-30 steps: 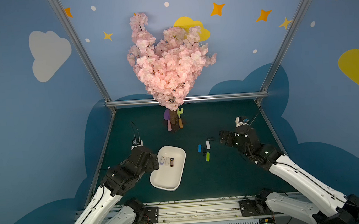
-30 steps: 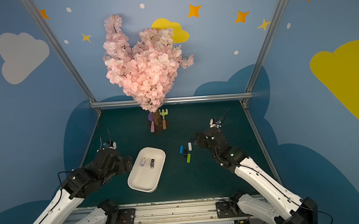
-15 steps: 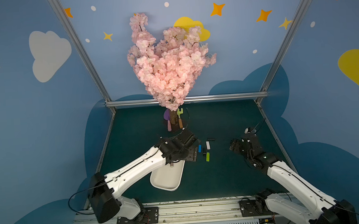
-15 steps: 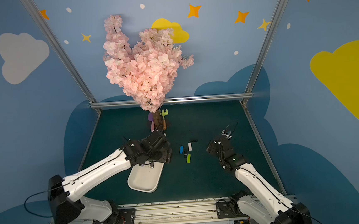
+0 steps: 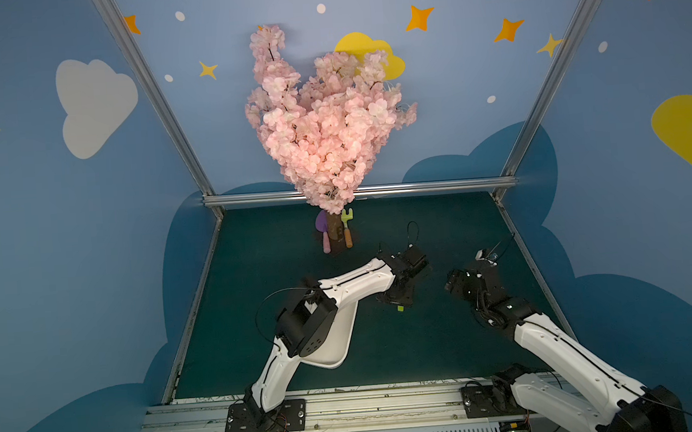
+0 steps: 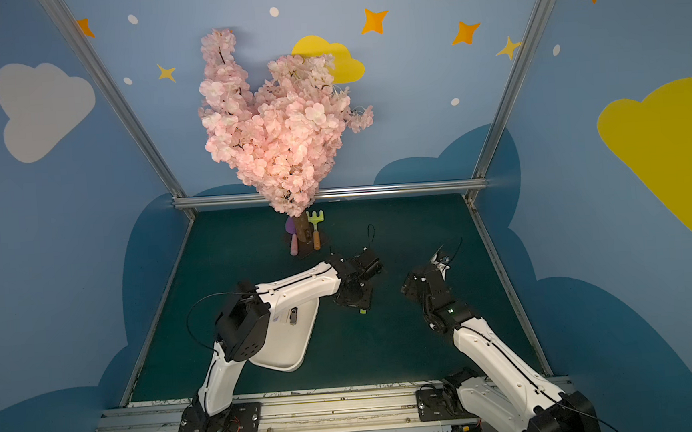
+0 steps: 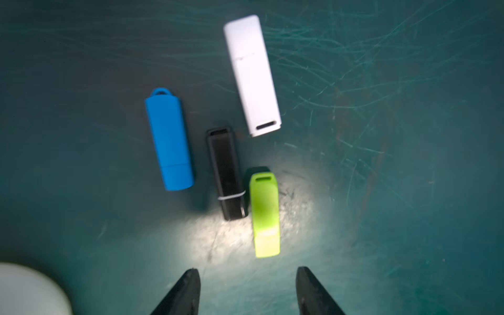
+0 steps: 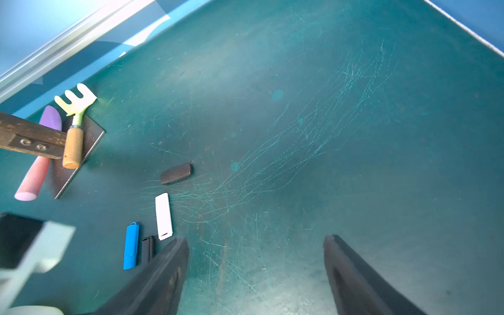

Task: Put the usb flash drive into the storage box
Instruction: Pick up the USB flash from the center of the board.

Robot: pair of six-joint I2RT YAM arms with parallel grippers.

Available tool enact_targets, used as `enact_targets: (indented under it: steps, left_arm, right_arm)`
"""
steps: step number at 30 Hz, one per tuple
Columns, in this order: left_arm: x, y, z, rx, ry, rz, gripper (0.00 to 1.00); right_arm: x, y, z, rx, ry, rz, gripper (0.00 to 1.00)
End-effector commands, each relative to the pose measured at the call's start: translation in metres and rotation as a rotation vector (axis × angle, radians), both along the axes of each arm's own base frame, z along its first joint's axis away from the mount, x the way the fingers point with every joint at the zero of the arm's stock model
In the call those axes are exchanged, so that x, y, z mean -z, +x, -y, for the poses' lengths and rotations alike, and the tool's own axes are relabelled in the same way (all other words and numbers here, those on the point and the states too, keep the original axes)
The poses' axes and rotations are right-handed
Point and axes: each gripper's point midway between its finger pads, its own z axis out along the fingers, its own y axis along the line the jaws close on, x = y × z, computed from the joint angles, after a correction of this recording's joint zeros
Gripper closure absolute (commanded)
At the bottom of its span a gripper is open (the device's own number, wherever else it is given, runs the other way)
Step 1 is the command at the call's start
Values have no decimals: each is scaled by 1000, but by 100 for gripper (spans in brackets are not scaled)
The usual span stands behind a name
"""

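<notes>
The left hand (image 7: pixel 246 270) hangs over a cluster of drives on the tabletop, its jaws partly apart and holding nothing. The green drive (image 7: pixel 265 215) lies nearest, just ahead of the fingertips and roughly in line with the hand's reach. The black drive (image 7: pixel 227 174) seems to lie against its side. The blue drive (image 7: pixel 169 139) is beyond that and apart, and the white drive (image 7: pixel 252 73) is farthest ahead. The box (image 6: pixel 293 350) sits behind the hand, under its arm, with one dark drive (image 6: pixel 294 315) already inside.

For a clean pick, I judge the hand should centre on green's near end, clear of black, with one jaw on each long side. The right hand (image 8: pixel 255 238) stands wide open and empty, well apart.

No writing is readable; a faint mark on white is too blurred.
</notes>
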Motion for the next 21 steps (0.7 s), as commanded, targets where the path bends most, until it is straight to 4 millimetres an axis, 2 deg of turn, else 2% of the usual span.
enact_targets:
  steps: [1, 11, 21]
  left_arm:
    - [-1, -2, 7, 6, -11, -28, 44]
    - [22, 3, 14, -2, 20, -44, 56]
    - [43, 6, 12, -16, 59, -56, 59]
  right_arm:
    - [-10, 5, 0, 20, 24, 21, 18]
    - [-7, 6, -3, 7, 27, 4, 18]
    - [-5, 7, -5, 3, 27, -5, 18]
